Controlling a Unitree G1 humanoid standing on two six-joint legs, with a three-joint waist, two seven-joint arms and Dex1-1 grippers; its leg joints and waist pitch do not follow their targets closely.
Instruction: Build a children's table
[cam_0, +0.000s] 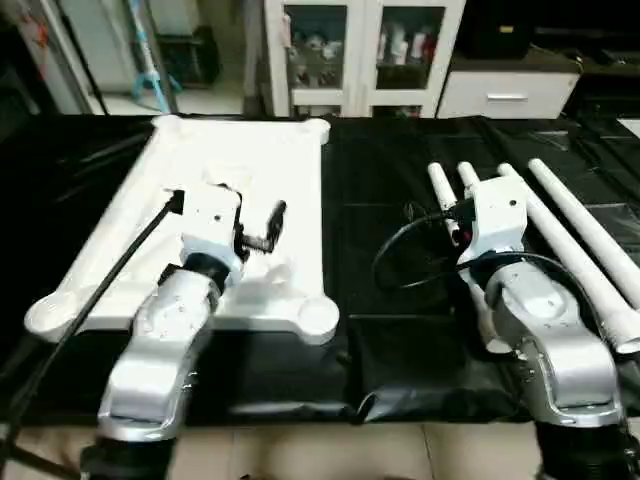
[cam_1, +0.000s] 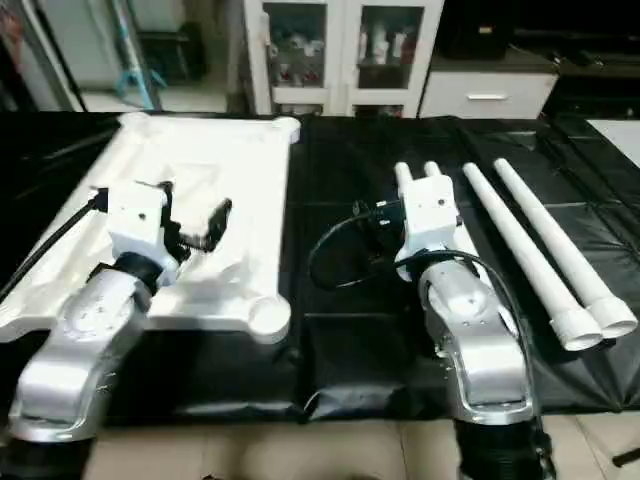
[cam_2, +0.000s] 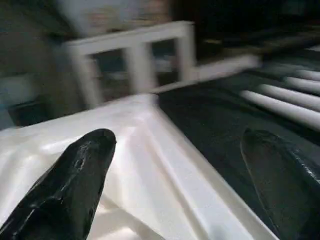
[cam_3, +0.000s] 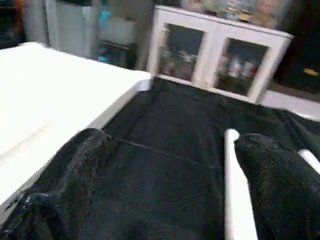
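Tabletop (cam_0: 290, 190) lying underside up at ten o'clock, four legs (cam_1: 545, 260) at two. Left gripper (cam_2: 175, 185) above tabletop, right gripper (cam_3: 165, 185) over black cover (cam_0: 380, 350), jaws spread, empty.

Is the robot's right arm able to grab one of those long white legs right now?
Probably yes. The right pincer is open and hangs right over the legs lying loose on the black cover, with nothing between them.

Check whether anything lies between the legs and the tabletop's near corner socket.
Nothing visible blocks it. Only bare black cover lies between the four legs and the tabletop; the near socket sits open. The right gripper's dangling cable hangs over that strip.
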